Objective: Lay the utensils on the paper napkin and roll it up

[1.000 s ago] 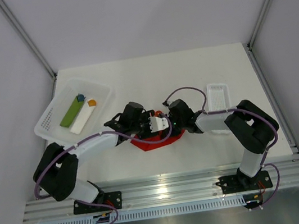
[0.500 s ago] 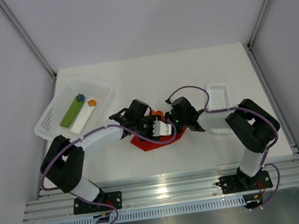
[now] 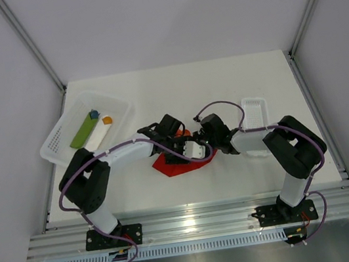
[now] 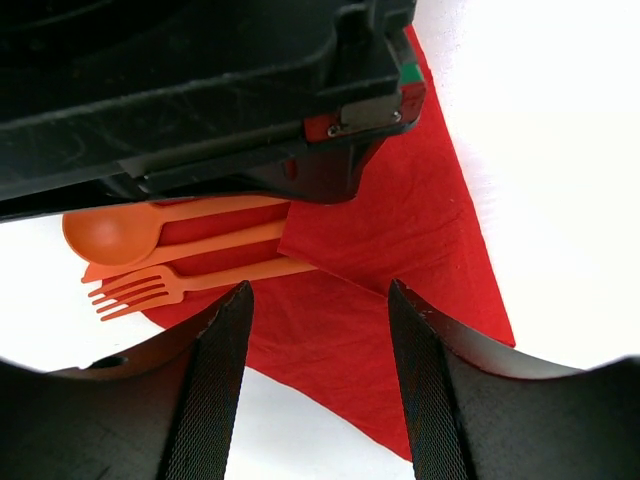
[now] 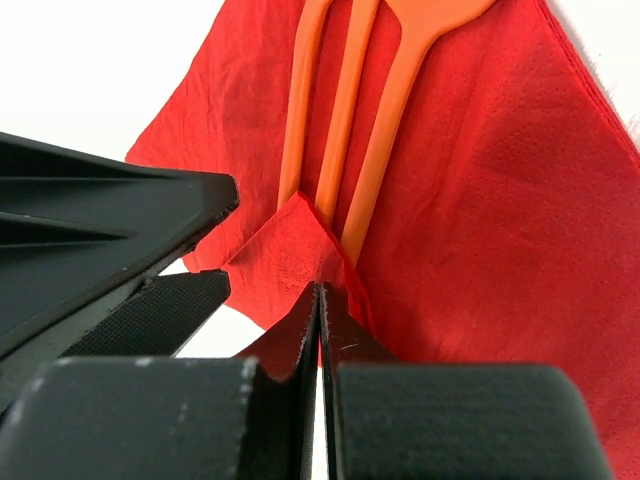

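Right gripper [image 5: 320,300] is seen with its two fingers pressed tight together. A folded-up corner of the paper napkin [image 5: 480,200] is pinched between them. Just past that corner, the utensils [image 5: 345,120] are laid side by side on the red paper. Three thin orange handles can be counted, and their near ends are tucked under the folded corner.

Close beside it, the left gripper [image 4: 318,295] is held about half open, low over the napkin. Nothing is gripped by it, and only red paper is seen between its black fingers. A little farther on, a fork [image 4: 150,290], a flat middle piece [image 4: 200,245] and a spoon [image 4: 110,232] are lined up together. Their heads are found at the napkin's edge, where the white table [image 3: 220,84] shows.

From above, the two grippers are seen nose to nose over the napkin, which is spread flat near the middle of the table. Most of the utensils are hidden there by the arms.

Farther back on the left, a white bin [image 3: 56,140] is placed by the table's edge. A green bar [image 3: 84,130], a white bar [image 3: 98,138], a small orange block [image 3: 107,120] and a small blue block [image 3: 94,114] are held inside it. On the right, a small white tray [image 3: 254,108] is set near the right arm.
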`<action>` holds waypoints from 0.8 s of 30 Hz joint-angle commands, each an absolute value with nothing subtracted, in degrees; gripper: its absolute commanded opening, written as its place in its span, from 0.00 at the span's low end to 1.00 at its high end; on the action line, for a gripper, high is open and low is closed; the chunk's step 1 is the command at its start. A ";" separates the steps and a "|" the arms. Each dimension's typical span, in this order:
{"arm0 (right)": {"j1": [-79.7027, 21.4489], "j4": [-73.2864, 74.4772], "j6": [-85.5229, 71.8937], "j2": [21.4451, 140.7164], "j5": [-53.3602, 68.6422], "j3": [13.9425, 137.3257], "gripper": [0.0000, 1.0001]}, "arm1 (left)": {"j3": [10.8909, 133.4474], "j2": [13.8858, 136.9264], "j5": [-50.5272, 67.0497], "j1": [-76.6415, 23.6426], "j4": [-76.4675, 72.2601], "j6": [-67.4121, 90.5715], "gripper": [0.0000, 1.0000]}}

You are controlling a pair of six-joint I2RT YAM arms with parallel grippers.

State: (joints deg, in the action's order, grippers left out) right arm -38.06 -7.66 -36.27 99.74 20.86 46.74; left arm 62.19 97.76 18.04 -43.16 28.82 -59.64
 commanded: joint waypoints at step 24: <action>-33.14 -3.26 -36.74 90.54 20.48 44.83 0.00 | 63.02 102.13 13.54 -45.97 27.42 -55.55 0.58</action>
State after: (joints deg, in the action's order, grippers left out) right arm -34.96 -6.17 -36.36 94.76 22.02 45.08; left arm 62.19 101.65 13.63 -45.47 28.05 -56.38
